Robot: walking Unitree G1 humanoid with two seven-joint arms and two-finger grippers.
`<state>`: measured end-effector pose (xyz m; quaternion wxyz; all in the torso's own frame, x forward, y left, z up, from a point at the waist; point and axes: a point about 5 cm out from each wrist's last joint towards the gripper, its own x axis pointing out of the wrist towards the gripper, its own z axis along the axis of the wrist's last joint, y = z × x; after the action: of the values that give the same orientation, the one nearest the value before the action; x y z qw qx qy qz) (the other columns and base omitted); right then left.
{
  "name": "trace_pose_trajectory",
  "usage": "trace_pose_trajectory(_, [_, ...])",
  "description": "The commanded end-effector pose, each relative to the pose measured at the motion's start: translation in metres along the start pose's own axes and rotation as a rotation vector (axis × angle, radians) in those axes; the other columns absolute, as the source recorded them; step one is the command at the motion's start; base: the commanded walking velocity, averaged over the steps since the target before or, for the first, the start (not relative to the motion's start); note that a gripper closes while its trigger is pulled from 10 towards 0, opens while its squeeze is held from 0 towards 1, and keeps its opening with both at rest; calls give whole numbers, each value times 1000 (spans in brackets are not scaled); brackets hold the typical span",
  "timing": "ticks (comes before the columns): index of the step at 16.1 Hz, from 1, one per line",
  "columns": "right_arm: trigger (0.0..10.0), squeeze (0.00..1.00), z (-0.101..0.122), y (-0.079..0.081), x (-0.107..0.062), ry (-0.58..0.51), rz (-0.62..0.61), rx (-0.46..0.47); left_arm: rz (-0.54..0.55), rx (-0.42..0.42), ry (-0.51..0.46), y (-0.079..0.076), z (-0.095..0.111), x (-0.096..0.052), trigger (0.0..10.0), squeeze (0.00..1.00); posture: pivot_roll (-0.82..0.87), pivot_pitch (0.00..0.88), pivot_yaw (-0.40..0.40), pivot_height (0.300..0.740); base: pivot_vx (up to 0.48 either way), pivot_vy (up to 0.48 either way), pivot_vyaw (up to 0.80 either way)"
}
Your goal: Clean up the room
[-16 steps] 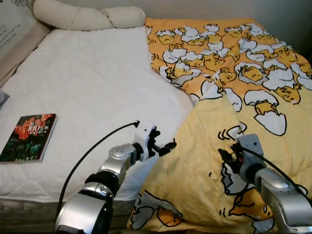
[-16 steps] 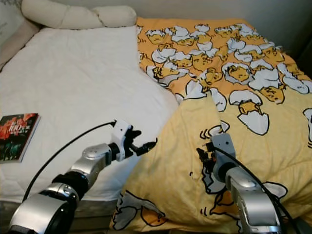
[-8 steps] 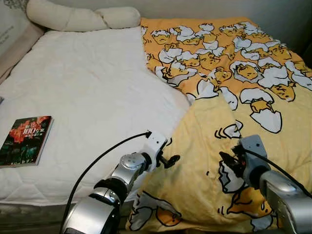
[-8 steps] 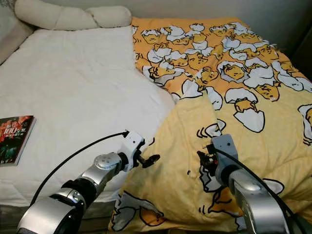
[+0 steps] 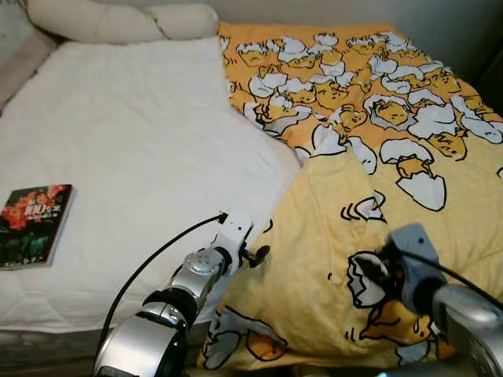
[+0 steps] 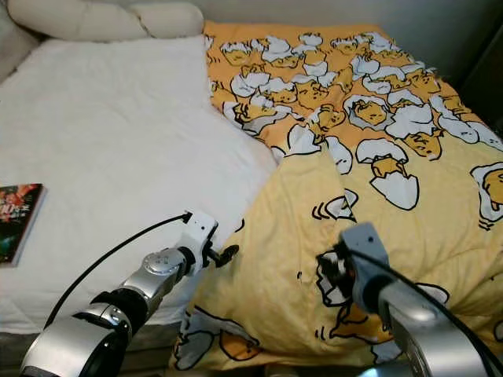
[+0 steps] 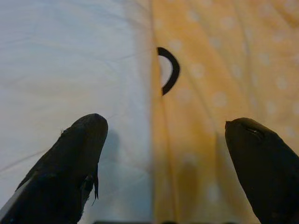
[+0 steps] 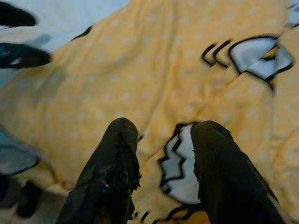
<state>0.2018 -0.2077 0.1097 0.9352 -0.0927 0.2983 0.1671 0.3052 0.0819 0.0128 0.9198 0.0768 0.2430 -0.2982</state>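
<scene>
Yellow quilt [image 5: 369, 157] printed with cartoon eggs covers the right half of a bed; its left edge lies folded over the white mattress sheet [image 5: 134, 157]. The left pincer [image 7: 163, 154], fingers spread wide, hovers right at that quilt edge. The right pincer [image 8: 163, 154], fingers slightly parted, hovers over the quilt near the bed's foot. A book [image 5: 33, 224] lies on the sheet, far left.

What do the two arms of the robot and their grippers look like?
Both arms are silver metal with rounded segments and dark joints. The left arm has a white wrist block and a loose black cable. The left gripper and right gripper each have two long black fingers with rounded tips.
</scene>
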Motion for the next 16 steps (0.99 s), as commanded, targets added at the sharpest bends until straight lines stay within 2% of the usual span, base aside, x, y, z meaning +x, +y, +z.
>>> trace_pose_trajectory(1, [10000,0,2,-1,-5,0,-9,-6,-10,-4,10,-2,0,1,10000,0,-441,93,-44,740,0,0,0])
trace_pose_trajectory(5, [10000,0,-3,10,-17,35,20,0,-7,-21,17,-3,-5,0,10000,0,-441,135,-65,740,0,0,0])
trace_pose_trajectory(8, [10000,0,-9,16,-28,66,41,0,28,36,60,-3,-15,-2,10000,0,-423,151,-78,740,0,0,0])
trace_pose_trajectory(10, [10000,0,-12,22,-32,78,83,16,52,26,76,-1,-20,-4,10000,0,-422,149,-78,740,0,0,0])
trace_pose_trajectory(11, [10000,0,-14,27,-34,82,134,6,26,13,76,-3,-21,-4,4941,0,-420,149,-78,740,0,0,0])
trace_pose_trajectory(12, [10000,0,-14,29,-36,78,159,3,7,10,76,-5,-22,-4,3765,0,-418,148,-79,740,0,0,0])
trace_pose_trajectory(13, [10000,0,-12,31,-37,66,188,5,-26,7,74,-9,-22,-3,0,0,-414,147,-79,740,0,0,0])
trace_pose_trajectory(16, [10000,0,-9,32,-35,51,201,10,-72,5,65,-17,-20,-1,0,0,-408,137,-75,740,0,0,0])
